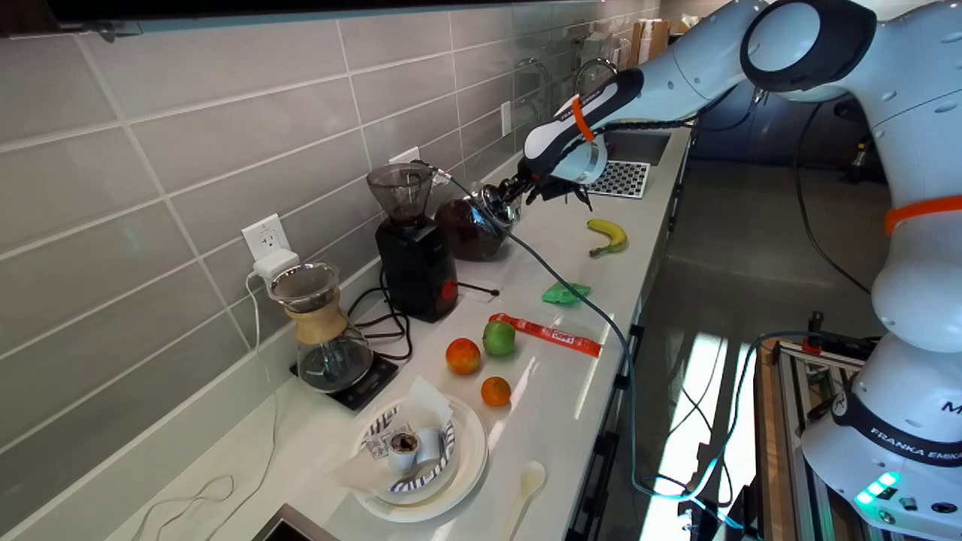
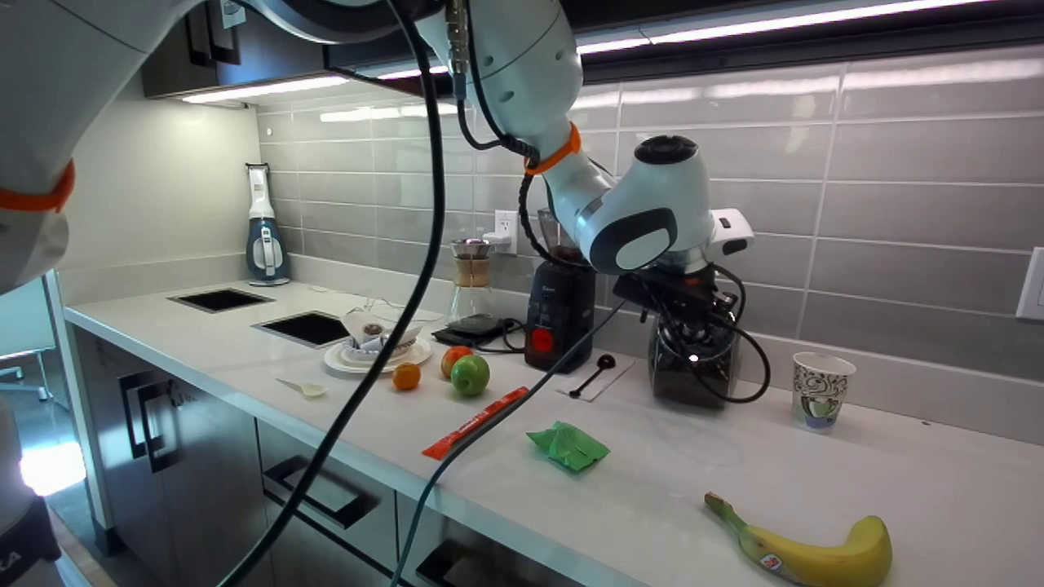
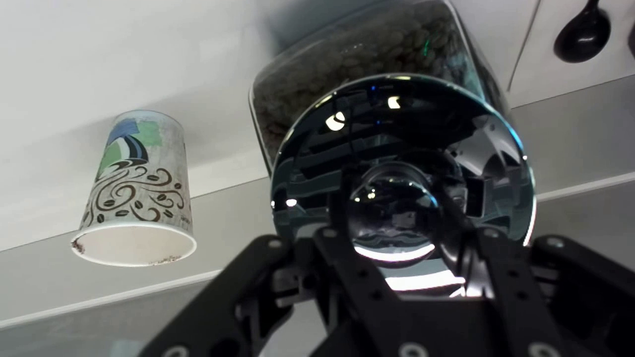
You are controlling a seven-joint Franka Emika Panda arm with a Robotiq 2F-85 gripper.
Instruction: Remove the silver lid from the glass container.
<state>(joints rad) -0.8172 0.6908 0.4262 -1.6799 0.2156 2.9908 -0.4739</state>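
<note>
The squat glass container (image 3: 362, 44) holds dark beans and stands on the counter by the wall. It shows in both exterior views (image 1: 467, 234) (image 2: 689, 379). The round shiny silver lid (image 3: 317, 148) lies over its slanted mouth, with a ball knob (image 3: 394, 223) facing me. My gripper (image 3: 394, 201) is partly closed in the wrist view, with one finger against each side of the knob. In both exterior views the gripper (image 1: 509, 192) (image 2: 697, 326) is at the lid's face. The pads' contact is dark and partly hidden. I cannot tell whether the lid's rim is lifted.
A paper cup (image 3: 141, 178) stands beside the container, close to the tiled wall (image 2: 938, 204). A black grinder (image 2: 559, 314) stands on its other side, with a black scoop (image 2: 594, 377) between. A green packet (image 2: 569, 447) and a banana (image 2: 816, 550) lie nearer the counter's front.
</note>
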